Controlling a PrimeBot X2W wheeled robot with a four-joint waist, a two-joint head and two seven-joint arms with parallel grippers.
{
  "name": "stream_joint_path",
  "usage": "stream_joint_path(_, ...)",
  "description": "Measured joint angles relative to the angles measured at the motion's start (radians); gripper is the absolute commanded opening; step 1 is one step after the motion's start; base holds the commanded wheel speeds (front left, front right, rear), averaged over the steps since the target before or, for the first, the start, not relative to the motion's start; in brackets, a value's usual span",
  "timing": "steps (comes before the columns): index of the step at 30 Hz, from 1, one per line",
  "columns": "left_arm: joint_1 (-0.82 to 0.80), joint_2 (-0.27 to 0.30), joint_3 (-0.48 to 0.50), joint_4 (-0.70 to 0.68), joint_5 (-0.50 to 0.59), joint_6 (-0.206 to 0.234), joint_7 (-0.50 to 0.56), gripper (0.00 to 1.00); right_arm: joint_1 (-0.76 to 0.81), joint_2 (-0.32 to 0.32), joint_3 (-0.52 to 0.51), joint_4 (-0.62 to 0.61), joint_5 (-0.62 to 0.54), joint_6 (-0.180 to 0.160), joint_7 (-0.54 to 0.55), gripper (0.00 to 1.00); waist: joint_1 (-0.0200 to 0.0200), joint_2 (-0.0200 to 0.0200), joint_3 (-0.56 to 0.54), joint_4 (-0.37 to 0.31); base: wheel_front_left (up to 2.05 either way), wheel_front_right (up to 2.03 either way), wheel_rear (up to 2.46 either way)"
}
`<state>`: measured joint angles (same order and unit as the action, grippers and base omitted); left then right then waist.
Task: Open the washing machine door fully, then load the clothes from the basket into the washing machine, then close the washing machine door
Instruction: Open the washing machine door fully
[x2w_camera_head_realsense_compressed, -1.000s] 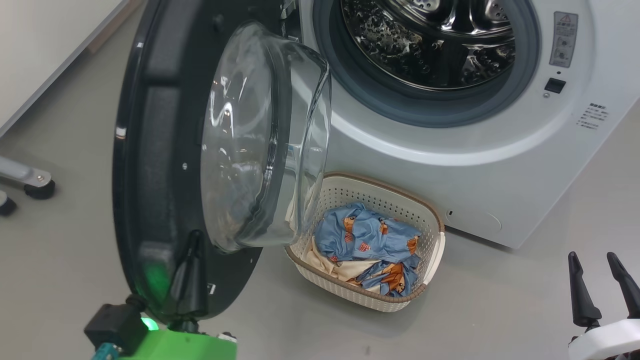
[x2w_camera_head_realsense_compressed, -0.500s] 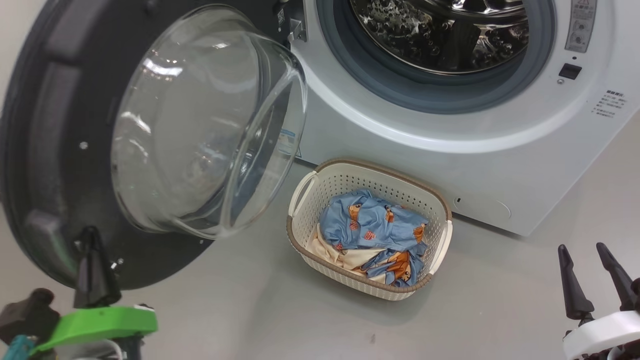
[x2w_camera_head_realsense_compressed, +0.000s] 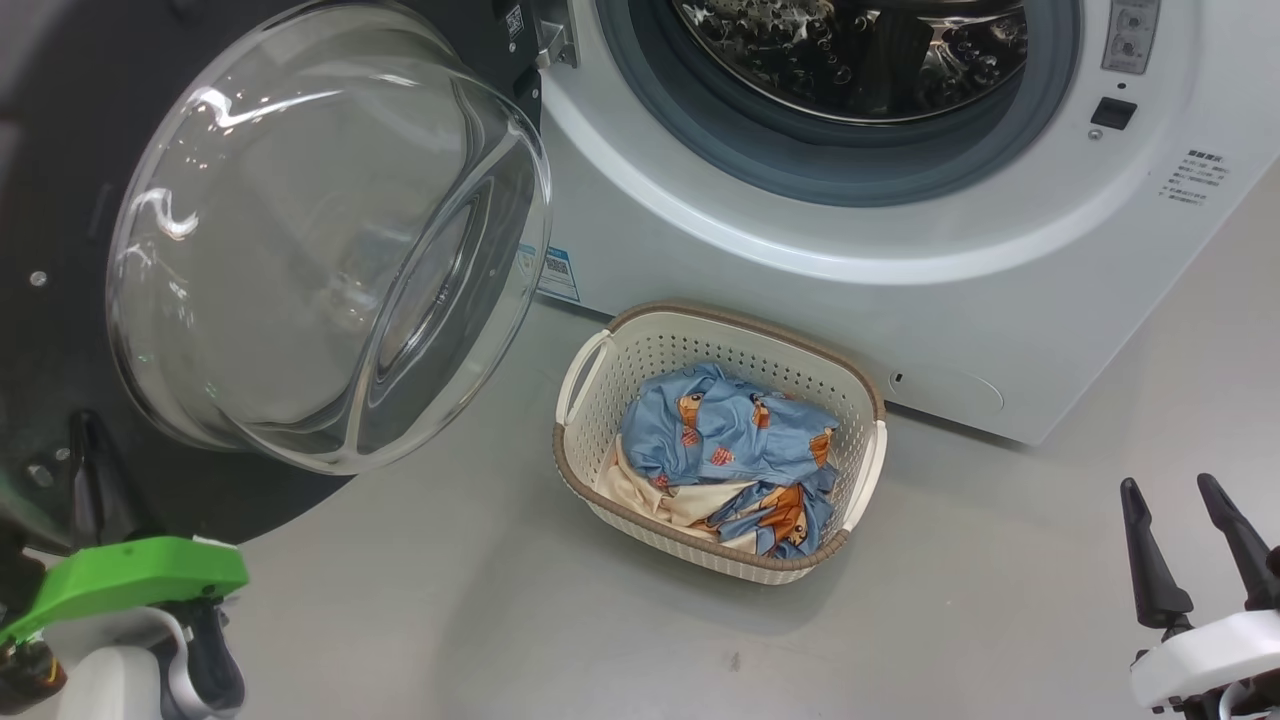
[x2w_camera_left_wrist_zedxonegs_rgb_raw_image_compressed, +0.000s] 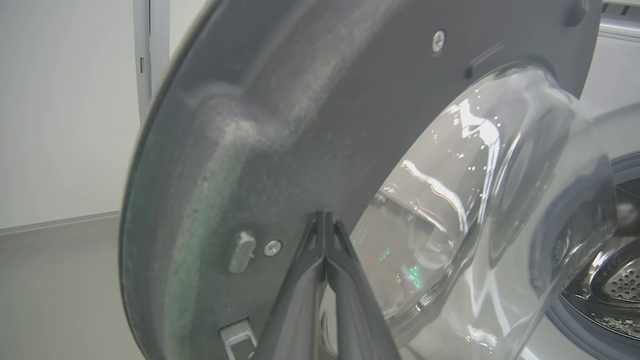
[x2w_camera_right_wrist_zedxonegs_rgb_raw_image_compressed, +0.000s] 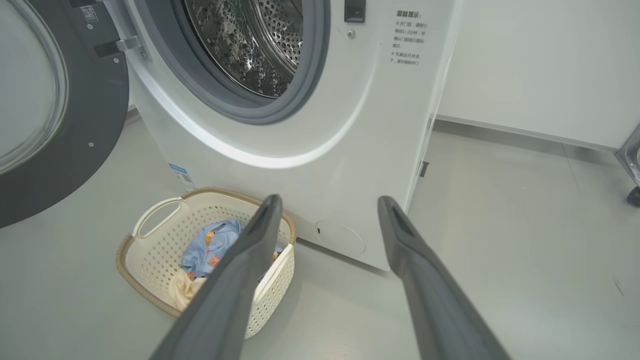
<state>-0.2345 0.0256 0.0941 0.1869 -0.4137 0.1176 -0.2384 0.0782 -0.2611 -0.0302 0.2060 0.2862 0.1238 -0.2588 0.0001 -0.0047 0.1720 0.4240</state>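
Black washing machine door (x2w_camera_head_realsense_compressed: 320, 230) stands wide; my left claw (x2w_camera_left_wrist_zedxonegs_rgb_raw_image_compressed: 325, 216) pinched shut at its inner face; my right claw (x2w_camera_head_realsense_compressed: 1170, 484) gapes empty.

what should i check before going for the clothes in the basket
1. The washing machine door is swung clear of the drum opening: ok.
2. The door is at its full-open stop: cannot tell.
3. The left gripper is clear of the door: cannot tell; it is shut and sits right at the door's inner face.
4. The right gripper is open and empty: ok.
5. The clothes lie in the basket with nothing above them: ok.
6. The visible part of the drum is free of laundry: ok.
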Motion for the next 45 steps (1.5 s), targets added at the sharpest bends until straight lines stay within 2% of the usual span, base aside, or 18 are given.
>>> stream_joint_path(12, -0.107, 0.006, 0.034, 0.166, 0.035, 0.000, -0.009, 0.00, -0.001, -0.015, -0.008, 0.013, 0.005, 0.000, 0.000, 1.00, 0.0000, 0.0000, 0.003, -0.002, 0.00, 0.00, 0.00)
stream_joint_path(25, -0.195, 0.056, 0.047, 0.304, 0.063, 0.000, -0.010, 0.00, -0.001, -0.016, 0.010, 0.022, 0.006, 0.000, 0.000, 1.00, 0.0000, 0.0000, -0.007, 0.000, 0.00, 0.00, 0.00)
stream_joint_path(41, -0.225, 0.063, 0.068, 0.370, 0.082, 0.000, -0.013, 0.00, -0.001, -0.007, 0.010, 0.031, 0.013, 0.000, 0.000, 1.00, 0.0000, 0.0000, -0.031, -0.005, 0.00, 0.00, 0.00)
stream_joint_path(44, -0.230, 0.062, 0.072, 0.369, 0.087, 0.000, -0.013, 0.45, -0.001, -0.005, 0.010, 0.032, 0.013, 0.000, 0.000, 1.00, 0.0000, 0.0000, -0.037, -0.005, 0.00, 0.00, 0.00)
stream_joint_path(45, -0.231, 0.061, 0.074, 0.369, 0.090, 0.000, -0.013, 0.54, -0.001, -0.004, 0.010, 0.033, 0.013, 0.000, 0.000, 1.00, 0.0000, 0.0000, -0.038, -0.004, 0.00, 0.00, 0.00)
